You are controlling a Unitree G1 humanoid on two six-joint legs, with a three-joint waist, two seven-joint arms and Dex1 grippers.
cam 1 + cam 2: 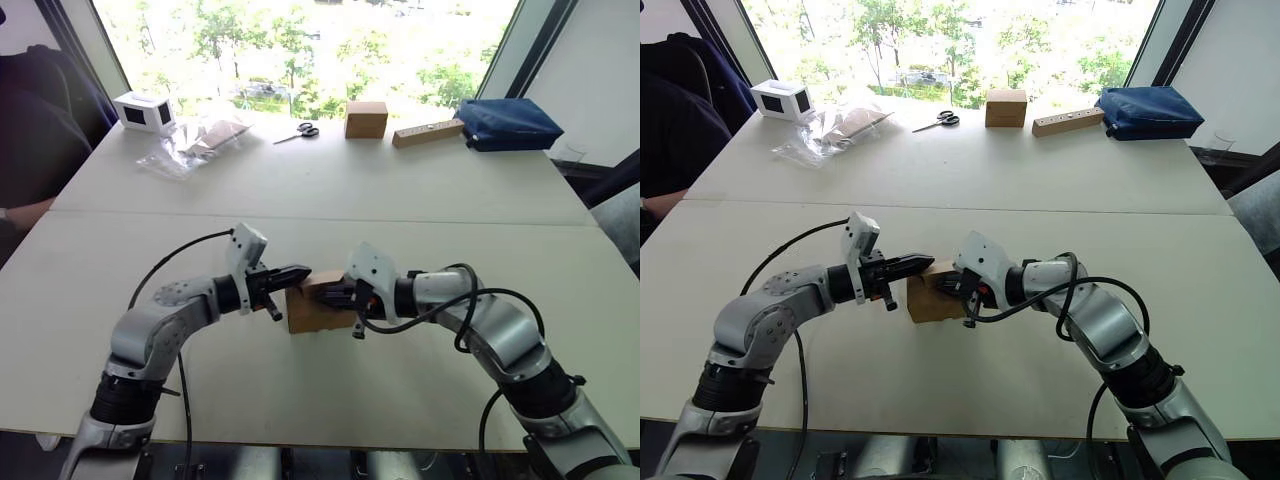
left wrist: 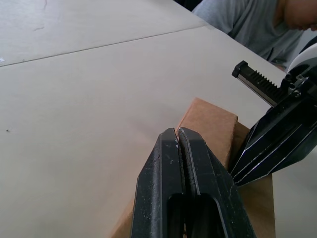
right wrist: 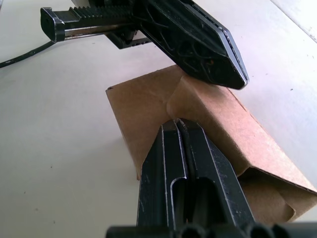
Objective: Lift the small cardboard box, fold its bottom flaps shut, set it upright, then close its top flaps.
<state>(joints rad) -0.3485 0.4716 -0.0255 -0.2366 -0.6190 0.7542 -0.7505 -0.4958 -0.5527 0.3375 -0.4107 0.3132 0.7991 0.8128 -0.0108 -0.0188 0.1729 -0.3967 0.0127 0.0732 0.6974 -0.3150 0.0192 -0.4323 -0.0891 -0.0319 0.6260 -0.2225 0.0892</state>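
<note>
Here both closed pincers, left pincer [image 1: 300, 272] and right pincer [image 1: 322, 294], press the small cardboard box [image 1: 312, 312].

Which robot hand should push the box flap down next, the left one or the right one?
Probably the left gripper. Its shut fingers sit over the top edge of the small cardboard box, right at a raised flap. The right gripper, also shut, presses against the box's side, so it seems better for steadying.
</note>
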